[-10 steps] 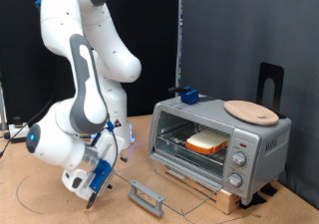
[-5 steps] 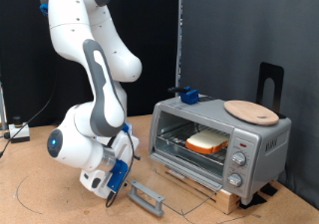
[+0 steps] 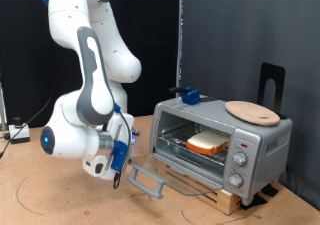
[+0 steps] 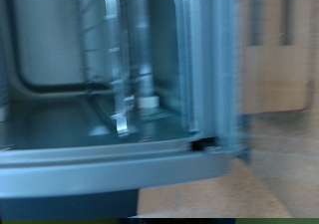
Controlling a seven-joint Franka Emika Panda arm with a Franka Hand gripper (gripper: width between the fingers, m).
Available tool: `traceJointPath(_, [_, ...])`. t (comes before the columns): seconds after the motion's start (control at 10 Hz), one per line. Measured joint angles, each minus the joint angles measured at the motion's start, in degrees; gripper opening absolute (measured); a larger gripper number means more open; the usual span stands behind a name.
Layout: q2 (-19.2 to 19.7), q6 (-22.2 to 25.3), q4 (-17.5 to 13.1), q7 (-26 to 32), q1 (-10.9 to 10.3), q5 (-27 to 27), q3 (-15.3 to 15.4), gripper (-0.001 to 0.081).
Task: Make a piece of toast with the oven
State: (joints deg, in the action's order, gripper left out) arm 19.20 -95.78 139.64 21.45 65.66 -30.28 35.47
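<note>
The silver toaster oven (image 3: pixel 258 143) stands on a wooden slatted base at the exterior view's right. The piece of toast (image 3: pixel 208 142) lies on the wire rack inside it. The glass drop-down door (image 3: pixel 150 181) hangs open, its handle end lifted a little off the table. My gripper (image 3: pixel 118 171), with a blue bracket on its body, is low at the door's outer edge, at or under the handle. The wrist view is blurred and close; it shows the door's metal frame (image 4: pixel 199 75) and glass, with no fingers in sight.
A round wooden board (image 3: pixel 252 111) and a small blue object (image 3: pixel 189 95) lie on top of the oven. A black stand (image 3: pixel 271 83) rises behind it. A cable loops over the wooden table (image 3: pixel 40 200) at the exterior view's left.
The arm has swung towards the oven and the gripper has risen. The door, which lay flat on the table, now has its handle end raised.
</note>
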Motion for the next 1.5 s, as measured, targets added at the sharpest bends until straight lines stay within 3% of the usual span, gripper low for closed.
traceJointPath(0.4, [-7.31, 6.48, 1.71, 1.81, 0.19, -2.47, 2.61, 0.0808])
traceJointPath(0.9, [-16.42, 13.8, 5.53, 8.17, -0.47, -5.95, 6.49, 0.0808])
traceJointPath(1.2, [-23.52, 15.57, 8.86, 9.64, -2.7, -11.45, 8.87, 0.0808])
traceJointPath(1.5, [-30.66, 16.86, 11.86, 7.3, -4.79, -15.32, 9.64, 0.0808])
